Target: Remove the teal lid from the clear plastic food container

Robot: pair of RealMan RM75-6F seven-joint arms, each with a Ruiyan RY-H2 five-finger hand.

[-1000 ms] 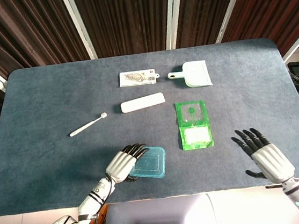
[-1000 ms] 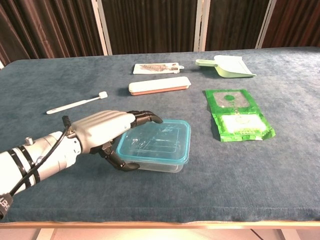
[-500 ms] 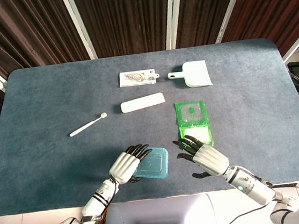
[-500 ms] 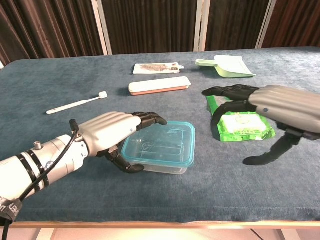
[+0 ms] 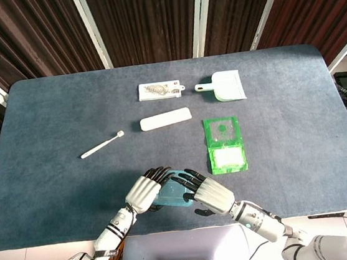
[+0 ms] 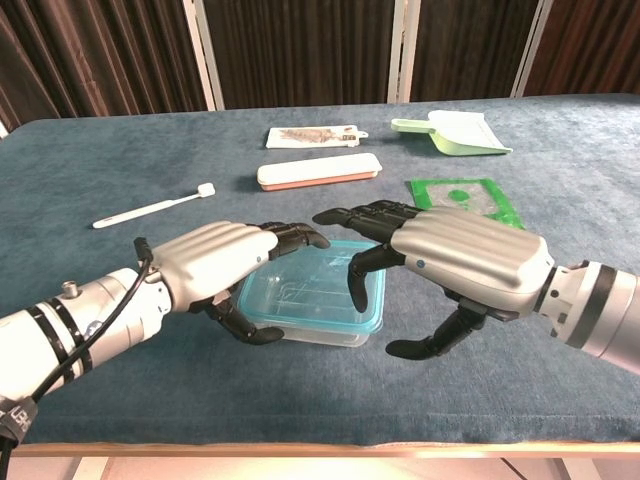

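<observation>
The clear food container (image 6: 318, 330) with its teal lid (image 6: 305, 293) sits near the table's front edge, between my two hands. My left hand (image 6: 212, 265) grips its left side, with fingers laid over the lid and the thumb against the wall below. My right hand (image 6: 468, 262) hovers over the right edge with fingers spread. One finger curls down toward the lid's rim, and the thumb stays off the container beside it. In the head view the lid (image 5: 170, 195) shows between the left hand (image 5: 145, 192) and the right hand (image 5: 210, 195), partly covered by both.
A green packet (image 5: 225, 144) lies just behind the right hand. Further back are a white toothbrush (image 5: 102, 144), a long white case (image 5: 165, 119), a flat carded pack (image 5: 159, 90) and a pale green dustpan (image 5: 225, 87). The blue table cloth (image 5: 298, 122) ends close in front of the hands.
My right hand has swung in from the front right corner to the container's right edge. The left hand kept its hold, and the container stayed nearly in place.
</observation>
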